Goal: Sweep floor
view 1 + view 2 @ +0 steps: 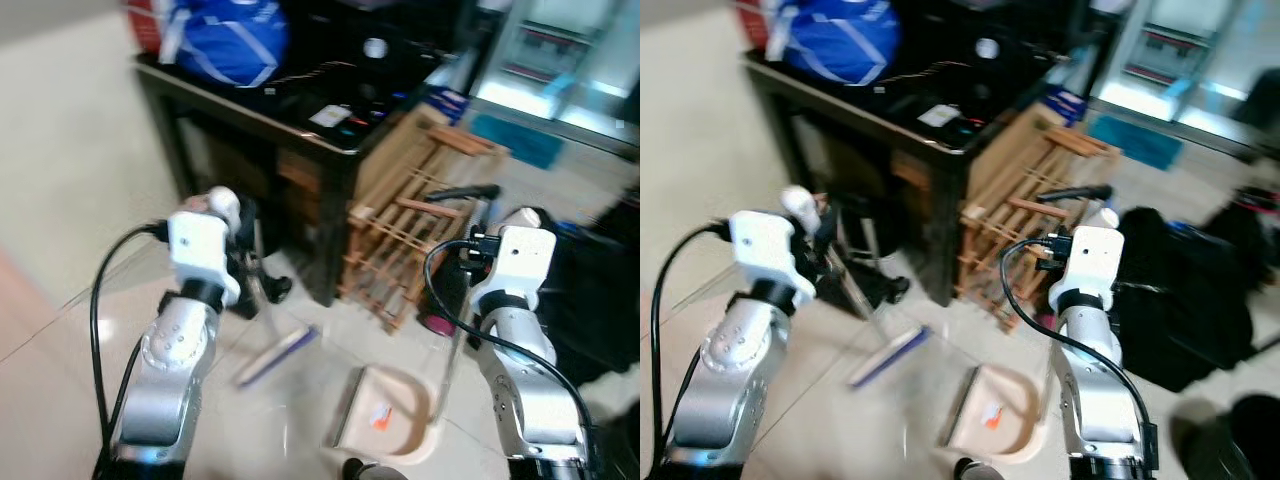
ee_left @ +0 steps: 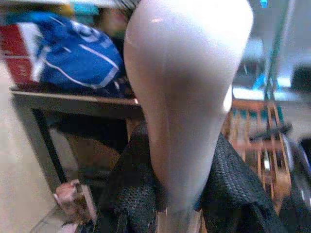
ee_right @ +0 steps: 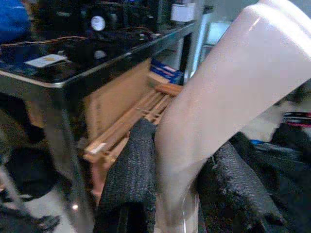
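Observation:
My left gripper [image 2: 182, 194] is shut on the white handle of a broom [image 2: 184, 97], with its black fingers [image 2: 126, 194] pressed on both sides. The broom's thin shaft slants down to a blue-edged head [image 1: 275, 355] on the tiles. My right gripper [image 3: 177, 194] is shut on the white handle [image 3: 228, 92] of a long-handled dustpan. The beige dustpan [image 1: 405, 440] rests on the floor between my arms, and an orange scrap [image 1: 380, 415] lies inside it. The broom head lies a short way to the left of the pan's mouth.
A black table [image 1: 300, 130] stands straight ahead with a blue bag [image 1: 225, 40] and small items on it. A wooden rack [image 1: 420, 220] leans against its right side. A black bag [image 1: 1180, 300] sits on the floor at the right. Open tiled floor [image 1: 60, 200] spreads to the left.

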`<state>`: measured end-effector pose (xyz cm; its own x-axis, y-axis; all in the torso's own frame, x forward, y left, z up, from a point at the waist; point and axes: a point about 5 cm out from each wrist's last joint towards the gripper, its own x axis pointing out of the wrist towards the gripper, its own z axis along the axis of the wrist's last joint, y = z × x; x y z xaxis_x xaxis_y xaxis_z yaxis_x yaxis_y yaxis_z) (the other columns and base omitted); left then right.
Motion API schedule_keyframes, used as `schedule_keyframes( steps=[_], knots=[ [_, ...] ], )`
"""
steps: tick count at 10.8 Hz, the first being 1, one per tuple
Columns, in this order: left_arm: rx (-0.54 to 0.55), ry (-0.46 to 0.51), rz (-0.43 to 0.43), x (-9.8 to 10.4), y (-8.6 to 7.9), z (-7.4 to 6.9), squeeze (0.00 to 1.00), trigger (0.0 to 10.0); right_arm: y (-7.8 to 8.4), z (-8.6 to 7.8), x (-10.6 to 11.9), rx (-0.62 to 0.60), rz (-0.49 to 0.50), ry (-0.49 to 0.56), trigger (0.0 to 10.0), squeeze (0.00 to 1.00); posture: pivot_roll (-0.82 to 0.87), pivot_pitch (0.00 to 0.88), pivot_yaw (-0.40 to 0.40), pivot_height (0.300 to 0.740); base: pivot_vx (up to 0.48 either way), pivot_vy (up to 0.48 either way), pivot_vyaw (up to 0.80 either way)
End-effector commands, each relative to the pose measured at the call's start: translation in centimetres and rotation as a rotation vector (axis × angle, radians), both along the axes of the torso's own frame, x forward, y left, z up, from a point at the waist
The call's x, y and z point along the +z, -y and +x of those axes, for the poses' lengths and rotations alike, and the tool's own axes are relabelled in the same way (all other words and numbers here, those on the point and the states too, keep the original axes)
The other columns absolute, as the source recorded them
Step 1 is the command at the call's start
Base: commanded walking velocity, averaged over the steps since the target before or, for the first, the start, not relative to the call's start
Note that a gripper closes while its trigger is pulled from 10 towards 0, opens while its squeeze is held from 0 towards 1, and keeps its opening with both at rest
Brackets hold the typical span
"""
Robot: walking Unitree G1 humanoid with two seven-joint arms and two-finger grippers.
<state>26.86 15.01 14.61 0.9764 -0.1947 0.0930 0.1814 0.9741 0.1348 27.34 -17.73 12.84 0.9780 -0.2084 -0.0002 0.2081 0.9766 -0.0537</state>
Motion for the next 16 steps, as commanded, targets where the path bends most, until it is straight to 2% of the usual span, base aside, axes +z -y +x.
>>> schedule_keyframes(
  steps=[1, 2, 3, 5, 6, 8, 11, 12, 14, 16],
  knots=[
    [-0.061, -0.006, 0.044, -0.1, 0.6, -0.3, 0.0, 10.0, 0.7, -0.5, 0.8, -0.025, -0.037, 0.027, 10.0, 0.0, -0.01, 0.0, -0.001, 0.74, 0.0, 0.0, -0.79],
    [-0.098, 0.004, 0.054, -0.2, 0.9, -0.4, 0.0, 10.0, 0.7, -0.7, 0.6, -0.016, -0.037, 0.007, 10.0, 0.0, -0.01, 0.0, -0.003, 0.74, 0.0, 0.0, -0.8],
    [-0.104, -0.031, 0.008, -0.3, 1.1, -0.6, 0.0, 10.0, 0.6, -1.2, 0.3, 0.022, 0.005, -0.021, 10.0, 0.0, -0.01, 0.0, -0.006, 0.74, 0.0, 0.0, -0.8],
    [-0.064, -0.087, -0.035, -0.5, 0.4, -0.4, 0.0, 10.0, 0.8, -1.5, -0.2, -0.002, 0.023, -0.037, 10.0, 0.0, -0.01, 0.0, -0.003, 0.74, 0.0, 0.0, -0.8],
    [-0.05, -0.113, -0.025, -0.5, -0.1, -0.1, 0.0, 10.0, 1.0, -1.5, -0.4, -0.009, 0.025, -0.042, 10.0, 0.0, -0.01, 0.0, 0.007, 0.74, 0.0, 0.0, -0.8],
    [-0.026, -0.12, -0.089, -0.3, -0.4, 0.1, 0.0, 10.0, 1.2, -1.8, -0.3, -0.009, 0.031, -0.048, 10.0, 0.0, -0.02, 0.0, 0.019, 0.74, 0.0, 0.0, -0.8],
    [-0.057, -0.13, -0.033, -0.4, 0.2, 0.0, 0.0, 10.0, 1.0, -1.9, -0.3, -0.001, 0.04, -0.056, 10.0, 0.0, -0.01, 0.0, 0.01, 0.74, 0.0, 0.0, -0.8],
    [-0.078, -0.133, 0.023, -0.7, 0.4, -0.3, 0.0, 10.0, 1.1, -1.9, -0.4, -0.013, 0.027, -0.061, 10.0, 0.0, -0.01, 0.0, 0.008, 0.74, 0.0, 0.0, -0.8],
    [-0.067, -0.14, 0.024, -1.1, 0.2, -0.6, 0.0, 10.0, 1.2, -1.9, -0.3, -0.016, 0.017, -0.066, 10.0, 0.0, -0.02, 0.0, 0.005, 0.74, 0.0, 0.0, -0.8],
    [-0.035, -0.113, 0.079, -0.9, -0.2, -0.3, 0.0, 10.0, 1.6, -1.8, -0.3, -0.027, -0.003, -0.071, 10.0, 0.0, -0.01, 0.0, 0.001, 0.74, 0.0, 0.0, -0.8]
  ],
)
